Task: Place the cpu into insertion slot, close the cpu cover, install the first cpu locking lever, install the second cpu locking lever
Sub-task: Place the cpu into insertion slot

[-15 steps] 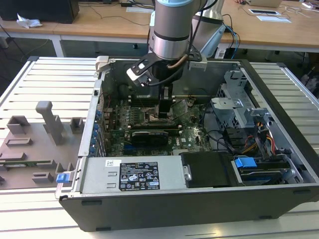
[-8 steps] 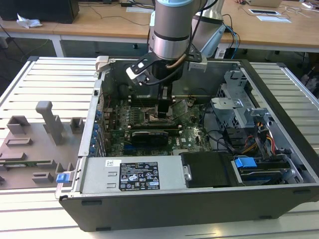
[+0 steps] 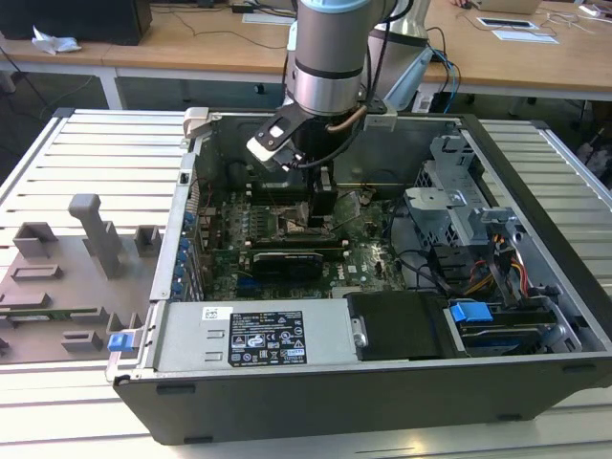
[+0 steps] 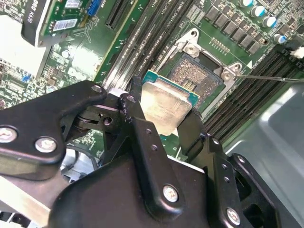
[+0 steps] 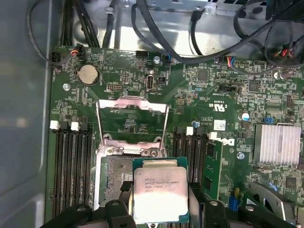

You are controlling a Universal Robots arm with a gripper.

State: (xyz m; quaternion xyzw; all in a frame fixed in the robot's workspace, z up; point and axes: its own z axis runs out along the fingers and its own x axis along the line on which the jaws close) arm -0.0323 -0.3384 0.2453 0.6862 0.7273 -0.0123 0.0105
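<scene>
**One cpu pinched over an open slot**

Two black fingers (image 4: pixel 134 124) of the gripper (image 4: pixel 161 114) clamp the cpu (image 4: pixel 164 107) by opposite edges, its silvery top facing up. In the first wrist view the cpu (image 5: pixel 159 194) sits level between the fingers of the gripper (image 5: pixel 160 202), its green rim showing on all sides of the metal lid.

The slot (image 5: pixel 116 178) lies just beside the chip and partly under it. Its dark contact field is bare and ringed by a silvery frame. In the second wrist view the slot (image 4: pixel 197 76) is likewise uncovered, with the chip's far edge overlapping one corner. The cover (image 5: pixel 132 121) stands swung up and away from the slot, a thin metal frame with the board (image 5: pixel 190 95) visible through its window. Long memory slots (image 5: pixel 71 166) flank the socket on both sides.

From the exterior view the gripper (image 3: pixel 322 206) reaches down into the open case (image 3: pixel 316 382) – near the board's middle – and the case rests on a slatted table (image 3: pixel 96 153).
</scene>
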